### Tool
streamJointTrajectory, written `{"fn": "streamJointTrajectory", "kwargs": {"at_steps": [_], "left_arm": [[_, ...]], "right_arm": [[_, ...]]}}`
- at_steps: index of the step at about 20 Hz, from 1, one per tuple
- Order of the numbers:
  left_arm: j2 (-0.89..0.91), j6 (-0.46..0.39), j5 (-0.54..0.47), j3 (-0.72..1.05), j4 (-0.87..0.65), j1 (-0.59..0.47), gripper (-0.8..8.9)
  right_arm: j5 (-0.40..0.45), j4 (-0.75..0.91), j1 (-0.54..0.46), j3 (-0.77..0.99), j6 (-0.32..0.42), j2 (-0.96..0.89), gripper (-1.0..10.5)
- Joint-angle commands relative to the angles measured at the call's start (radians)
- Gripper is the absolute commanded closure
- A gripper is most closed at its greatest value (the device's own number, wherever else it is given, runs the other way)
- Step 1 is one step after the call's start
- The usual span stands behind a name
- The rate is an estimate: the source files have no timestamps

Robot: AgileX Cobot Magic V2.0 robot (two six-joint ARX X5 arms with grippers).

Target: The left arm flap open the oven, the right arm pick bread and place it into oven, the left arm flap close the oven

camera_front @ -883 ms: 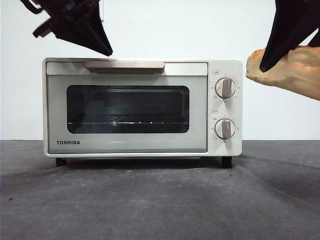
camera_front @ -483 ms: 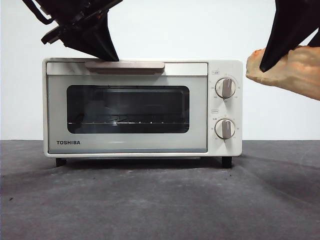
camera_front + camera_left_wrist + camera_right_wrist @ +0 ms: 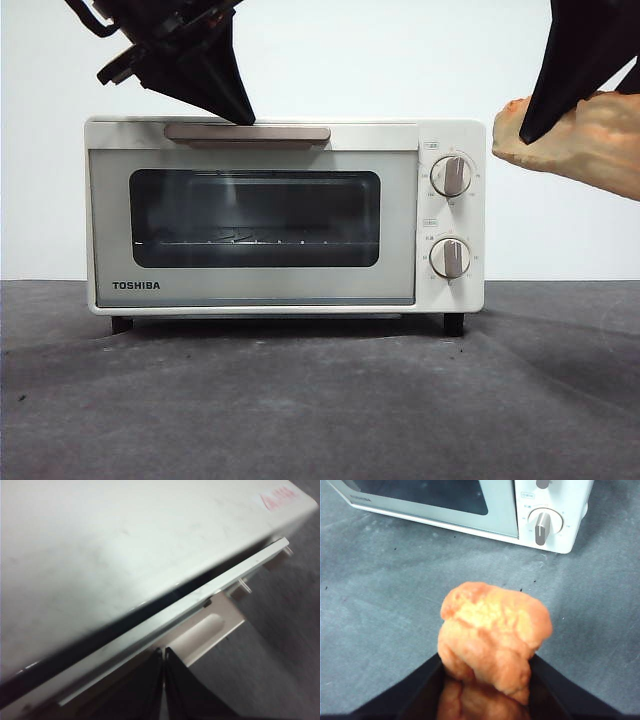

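Cream-white oven (image 3: pixel 285 215) on the grey table (image 3: pixel 320 400), door just cracked: a dark gap shows along its top edge in the left wrist view. Step in hand looks like the opening flap. Left gripper (image 3: pixel 164 680), jaws pressed together and holding nothing, tip at the handle (image 3: pixel 247 132). Next move likely calls for pulling the handle out and down until the door drops flat. Right gripper (image 3: pixel 487 680) waits off to the knob side, raised, jaws clamped around the bread (image 3: pixel 492 635): lumpy, golden-orange, rough crust.
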State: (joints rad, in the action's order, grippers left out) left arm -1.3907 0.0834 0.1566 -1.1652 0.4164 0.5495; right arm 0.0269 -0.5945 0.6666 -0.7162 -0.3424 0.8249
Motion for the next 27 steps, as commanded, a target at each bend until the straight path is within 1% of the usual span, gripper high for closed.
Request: {"fn": "streamJointTrajectory", "kwargs": {"at_steps": [1, 14, 16, 21, 25, 27], "left_arm": [[-0.028, -0.016, -0.003, 0.005, 0.088, 0.027, 7.98], [-0.027, 0.015, -0.003, 0.005, 0.352, 0.134, 7.98], [-0.027, 0.015, -0.003, 0.005, 0.398, 0.153, 7.98], [-0.027, 0.034, -0.003, 0.005, 0.435, 0.18, 7.98], [-0.018, 0.034, -0.004, 0.005, 0.422, 0.177, 7.98], [0.011, 0.034, -0.019, 0.005, 0.422, 0.166, 7.98]], "right_arm": [[0.0, 0.01, 0.008, -0.019, -0.005, 0.003, 7.4], [0.0, 0.011, 0.008, -0.019, -0.005, 0.003, 7.4], [0.0, 0.014, 0.008, -0.019, 0.006, 0.003, 7.4], [-0.002, 0.017, 0.008, -0.019, 0.01, 0.003, 7.4], [-0.022, 0.018, 0.008, -0.019, 0.01, 0.003, 7.4], [-0.031, 0.026, 0.008, -0.019, 0.009, 0.004, 7.4]]}}
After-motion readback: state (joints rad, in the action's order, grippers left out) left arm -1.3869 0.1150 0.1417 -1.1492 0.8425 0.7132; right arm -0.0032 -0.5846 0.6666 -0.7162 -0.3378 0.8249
